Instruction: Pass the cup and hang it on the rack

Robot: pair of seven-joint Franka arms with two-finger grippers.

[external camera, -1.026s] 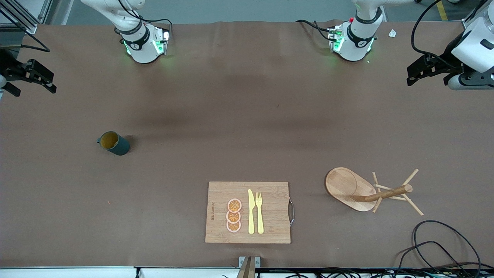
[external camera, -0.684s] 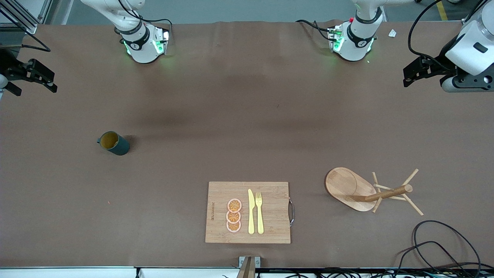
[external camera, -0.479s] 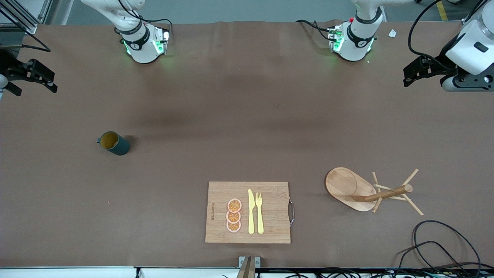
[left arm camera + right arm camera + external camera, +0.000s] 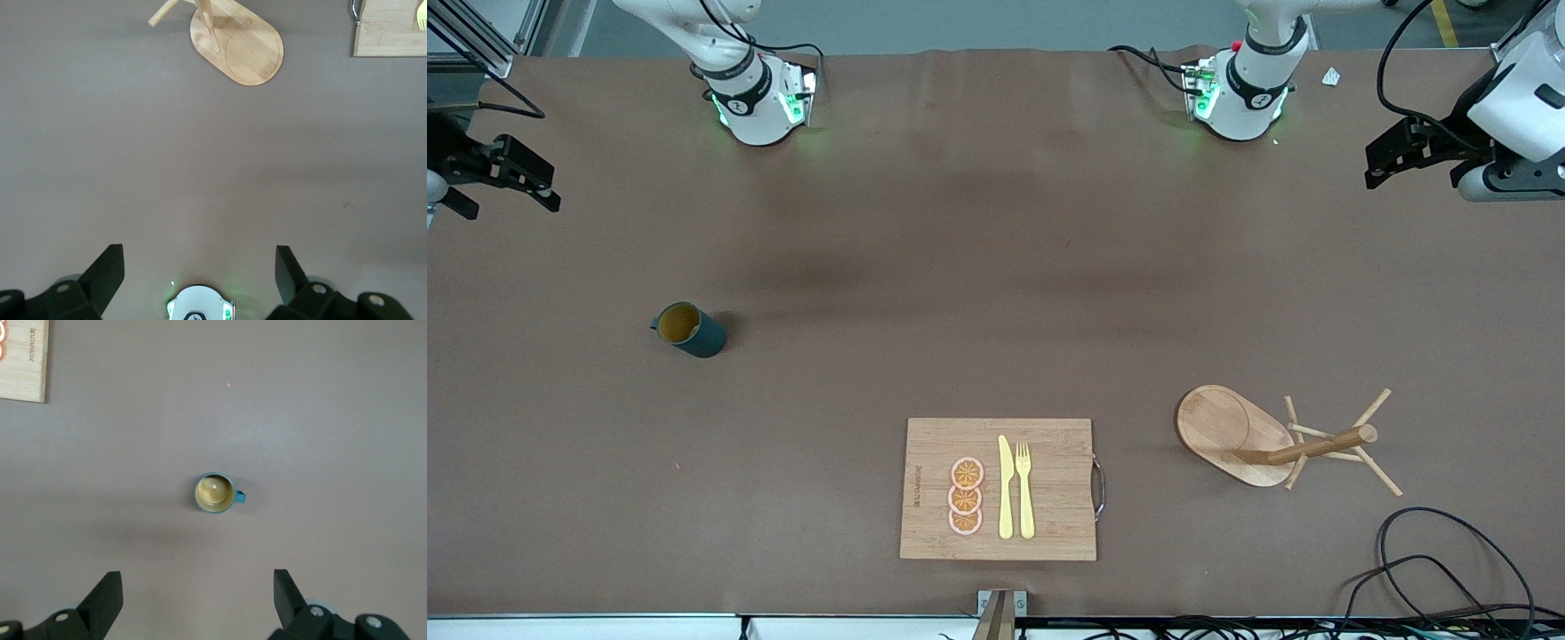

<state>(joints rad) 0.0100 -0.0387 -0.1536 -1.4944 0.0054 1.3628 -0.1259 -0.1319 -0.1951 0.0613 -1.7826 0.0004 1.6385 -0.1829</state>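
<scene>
The small dark teal cylindrical cup with a mustard-yellow inside was seen standing upright on the brown table, toward the right arm's end, its small loop handle turned toward that end. The light wooden rack with an oval base, a round post and thin pegs was found toward the left arm's end, well apart from the cup. A rectangular wooden cutting board lay between them, nearer the front camera. The right gripper was held high over its end of the table, fingers spread wide and empty. The left gripper was held likewise over its end, fingers wide apart, nothing gripped.
</scene>
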